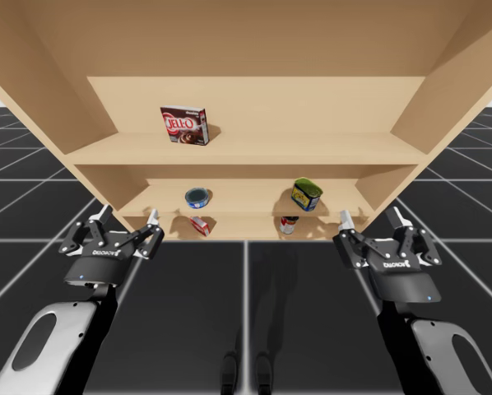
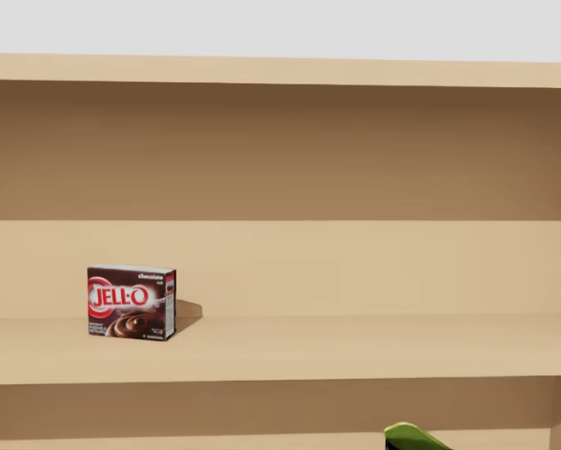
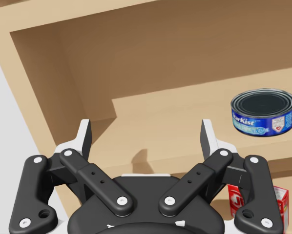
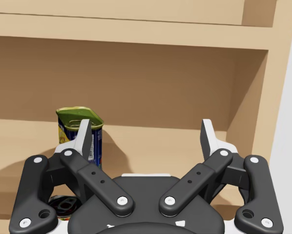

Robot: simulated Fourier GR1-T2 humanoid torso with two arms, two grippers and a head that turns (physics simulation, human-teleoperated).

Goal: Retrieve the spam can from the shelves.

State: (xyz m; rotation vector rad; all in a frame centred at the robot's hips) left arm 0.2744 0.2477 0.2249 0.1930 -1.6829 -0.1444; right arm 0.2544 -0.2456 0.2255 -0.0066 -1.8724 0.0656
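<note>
Jaws on left gripper [image 3: 146, 130] are spread wide, with nothing between them. Same for right gripper [image 4: 146, 129]: fingers far apart, empty. In the high view, left gripper [image 1: 129, 216] and right gripper [image 1: 370, 217] both hang in front of the wooden shelf unit [image 1: 246, 150], level with its lower boards and apart from everything on them.

Target, the green-topped blue and yellow can [image 4: 77, 116], sits on the middle shelf ahead of the right gripper, partly hidden behind one finger and not touched. The high view puts this can [image 1: 307, 195] toward the right of the middle shelf, up and left of the right gripper. Its green top [image 2: 412, 437] just peeks in at the lower edge of the head view.

A flat blue round can [image 3: 263, 113] sits on the middle shelf ahead of the left gripper and off to its side; in the high view it [image 1: 198, 197] is well apart from the target. On the bottom shelf, a small red box [image 1: 199, 225] lies under the blue can, and a small red-and-white can [image 1: 289, 224] sits under the target. On the upper shelf, a brown box [image 2: 130, 302] stands upright at the left.
</note>
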